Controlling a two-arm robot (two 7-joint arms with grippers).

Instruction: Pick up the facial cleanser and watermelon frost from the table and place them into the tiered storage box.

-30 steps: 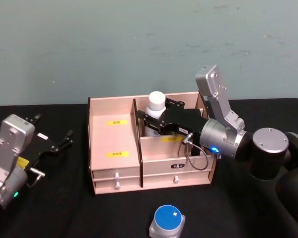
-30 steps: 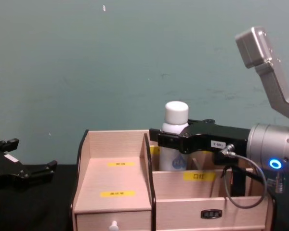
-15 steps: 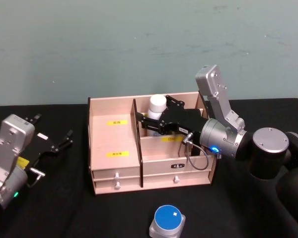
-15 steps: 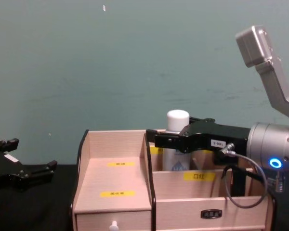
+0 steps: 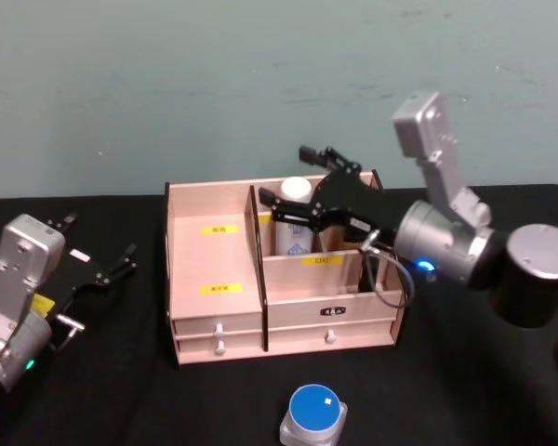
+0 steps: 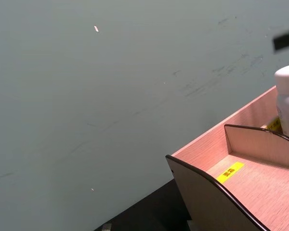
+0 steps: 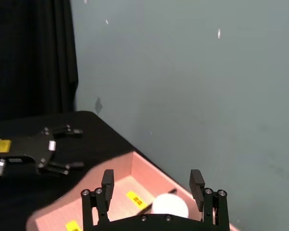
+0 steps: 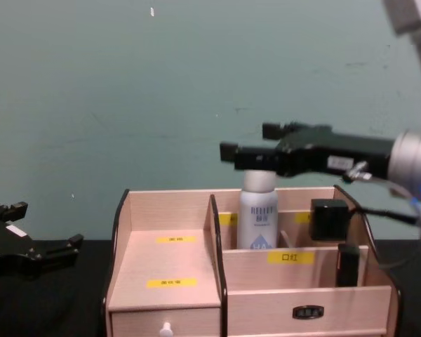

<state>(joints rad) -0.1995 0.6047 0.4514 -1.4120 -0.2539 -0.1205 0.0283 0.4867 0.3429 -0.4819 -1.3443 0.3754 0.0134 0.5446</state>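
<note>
The tiered storage box [image 5: 302, 311] sits in the middle of the black table [image 5: 121, 390], drawers facing the robot. The facial cleanser [image 5: 295, 221], a pale bottle with a white cap, stands upright inside it. It is in the raised back row at about one o'clock from the box's centre, in the cell just beside the tall black-edged divider. Its cap pokes up above the back wall. The right gripper [image 5: 286, 175] reaches in from three o'clock and hangs just above that cap. Its two black fingers [image 7: 107, 182] are spread wide, with nothing between them and no contact with the bottle that I can make out. From the wrist the cap shows below the gap, roughly centred between the fingers. The watermelon frost [image 5: 314, 411], a small blue-topped pot, rests on the cloth at six o'clock from the box, well apart from it and near the robot's edge of the table. Over at nine o'clock the left gripper [image 5: 100, 240] hovers well above the tabletop, clear of the box's left wall. Its fingers are parted and empty, pointing roughly toward two o'clock. The wide left section of the box, with its two yellow labels [image 5: 219, 229] on the stepped floor, holds nothing.
</note>
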